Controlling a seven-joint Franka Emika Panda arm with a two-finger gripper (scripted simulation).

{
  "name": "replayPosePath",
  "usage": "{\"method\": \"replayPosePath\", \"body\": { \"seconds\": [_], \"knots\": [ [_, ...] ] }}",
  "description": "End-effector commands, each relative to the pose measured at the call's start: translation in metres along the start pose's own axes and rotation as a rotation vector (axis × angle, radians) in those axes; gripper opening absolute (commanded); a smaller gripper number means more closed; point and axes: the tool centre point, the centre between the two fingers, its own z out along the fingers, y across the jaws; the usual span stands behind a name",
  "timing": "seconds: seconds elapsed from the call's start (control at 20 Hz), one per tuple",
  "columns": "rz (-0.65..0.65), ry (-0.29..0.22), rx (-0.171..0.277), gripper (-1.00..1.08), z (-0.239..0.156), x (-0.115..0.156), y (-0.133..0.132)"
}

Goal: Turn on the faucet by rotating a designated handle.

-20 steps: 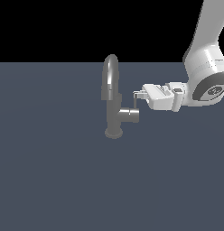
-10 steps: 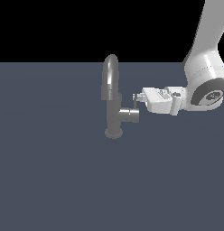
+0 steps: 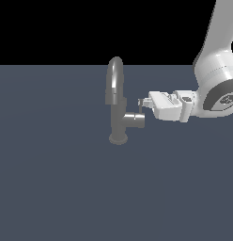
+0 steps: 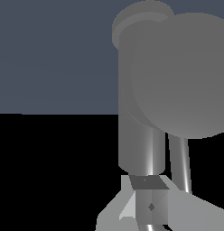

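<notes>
Step in hand looks like contact with the lever, rotation not clearly begun. Your gripper (image 3: 143,104) comes in horizontally from the exterior view's right, fingertips right at the handle (image 3: 135,119) of the faucet (image 3: 117,104).

- Faucet stands upright on the dark surface (image 3: 57,179), directly ahead of the jaws. Arched spout (image 3: 114,75) rises beyond and above them.
- Handle stub projects from the faucet body toward the jaws and sits just below the fingertips. The thin lever rod (image 3: 140,108) rises from its end, right at the tips.
- In the wrist view the handle's round end face (image 4: 186,76) fills the upper right of the frame, so the jaws are very close. The lever rod (image 4: 180,164) runs down to a fingertip (image 4: 150,200).
- Jaw state: can't tell. The wrist view shows both fingers at the bottom, but neither view makes the pads or the spacing between them clear. The rod may be between them or only touching one.

Next move, my read: confirm the rod is seated, then sweep the tips in an arc around the stub's axis. Follow the arc; a straight push risks sliding off the thin rod.
</notes>
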Motion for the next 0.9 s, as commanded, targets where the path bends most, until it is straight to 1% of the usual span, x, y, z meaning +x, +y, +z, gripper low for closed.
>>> {"method": "replayPosePath", "body": {
  "seconds": [0.0, 0.3, 0.35, 0.4, 0.85],
  "knots": [
    [0.002, -0.002, -0.003, -1.0, 0.0, -0.002, 0.009],
    [0.002, -0.002, -0.003, -1.0, 0.0, -0.006, 0.027],
    [0.002, -0.002, -0.003, -1.0, 0.0, -0.006, 0.027],
    [-0.003, 0.0, 0.0, -1.0, 0.001, -0.005, 0.021],
    [0.0, -0.002, -0.002, -1.0, 0.0, 0.014, 0.056]
  ]
}}
